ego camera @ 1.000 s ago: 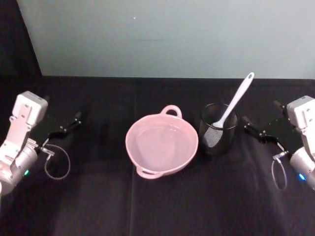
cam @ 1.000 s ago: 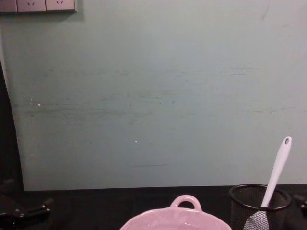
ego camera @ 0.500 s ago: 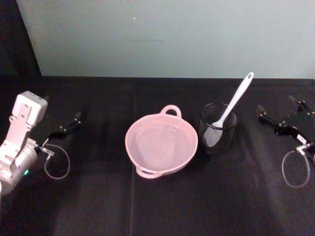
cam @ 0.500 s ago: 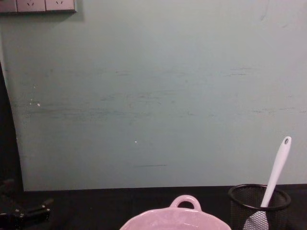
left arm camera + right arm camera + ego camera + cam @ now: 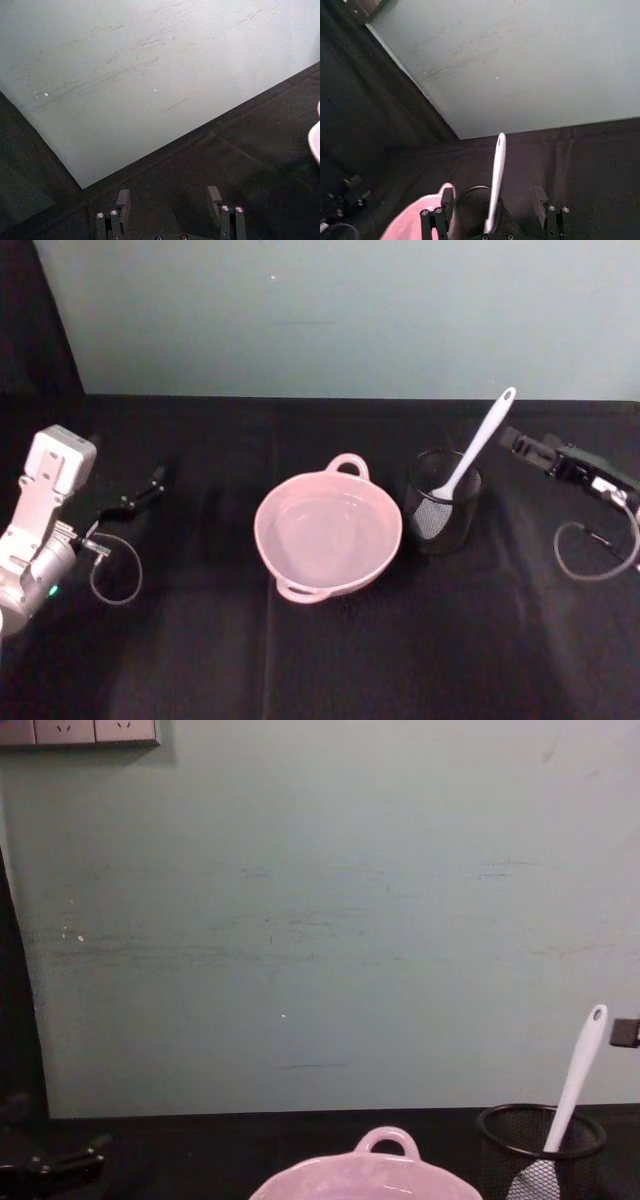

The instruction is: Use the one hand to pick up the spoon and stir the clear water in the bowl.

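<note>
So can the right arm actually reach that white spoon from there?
Probably yes. The right gripper is open and level with the handle of the spoon, which sticks up free above the mesh cup, with nothing between them.

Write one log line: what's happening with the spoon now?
right gripper: open, near spoon top | spoon: in mesh cup | bowl: beside cup | left gripper: open, parked left
</note>
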Robot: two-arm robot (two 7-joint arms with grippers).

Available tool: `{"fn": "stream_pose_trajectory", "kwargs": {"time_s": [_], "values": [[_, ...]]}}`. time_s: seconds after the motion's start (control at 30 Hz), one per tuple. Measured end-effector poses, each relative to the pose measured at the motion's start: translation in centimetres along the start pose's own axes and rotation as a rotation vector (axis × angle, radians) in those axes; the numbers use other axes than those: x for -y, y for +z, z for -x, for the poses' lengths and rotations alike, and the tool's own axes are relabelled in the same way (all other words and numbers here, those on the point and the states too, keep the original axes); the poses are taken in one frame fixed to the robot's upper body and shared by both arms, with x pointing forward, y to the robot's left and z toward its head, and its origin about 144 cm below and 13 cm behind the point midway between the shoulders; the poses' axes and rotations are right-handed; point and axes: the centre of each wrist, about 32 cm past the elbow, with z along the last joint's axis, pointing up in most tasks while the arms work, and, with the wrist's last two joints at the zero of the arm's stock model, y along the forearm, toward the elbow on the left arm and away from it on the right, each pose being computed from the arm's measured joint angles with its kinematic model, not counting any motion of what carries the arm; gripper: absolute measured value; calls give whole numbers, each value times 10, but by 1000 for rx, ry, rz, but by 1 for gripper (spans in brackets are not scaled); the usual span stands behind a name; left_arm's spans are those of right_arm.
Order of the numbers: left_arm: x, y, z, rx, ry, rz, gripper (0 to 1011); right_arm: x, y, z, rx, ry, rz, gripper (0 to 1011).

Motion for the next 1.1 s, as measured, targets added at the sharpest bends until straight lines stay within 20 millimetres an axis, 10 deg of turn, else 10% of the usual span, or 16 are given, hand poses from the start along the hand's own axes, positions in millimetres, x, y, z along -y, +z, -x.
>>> {"fn": "stream_pose_trajectory", "kwargs": {"time_s": [1.1], "values": [[0,0,0,0,0,0,1011,-60,3,-9,-27,22,27,1002]]}}
